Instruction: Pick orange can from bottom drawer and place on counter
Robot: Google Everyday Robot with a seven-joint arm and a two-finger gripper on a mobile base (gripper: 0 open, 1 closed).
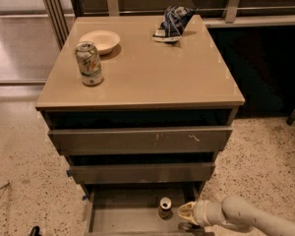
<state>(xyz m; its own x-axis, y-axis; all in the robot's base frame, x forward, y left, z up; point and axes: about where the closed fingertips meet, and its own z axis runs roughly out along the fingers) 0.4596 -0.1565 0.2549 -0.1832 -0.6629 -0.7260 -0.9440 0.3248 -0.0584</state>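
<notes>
Down in the open bottom drawer (122, 218), the orange can (164, 207) stands upright, tool (185, 214) just beside it.
The tool is partly open; on the tabletop (152, 75) sit a green-and-white can (89, 63), a bowl (100, 40) and a crumpled bag (172, 23).

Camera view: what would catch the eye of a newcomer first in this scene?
The open bottom drawer holds the small orange can, upright, with the end effector just to its right. On the tan counter above, a green-and-white can and a pale bowl stand at the left; a crumpled dark bag lies at the back.
</notes>
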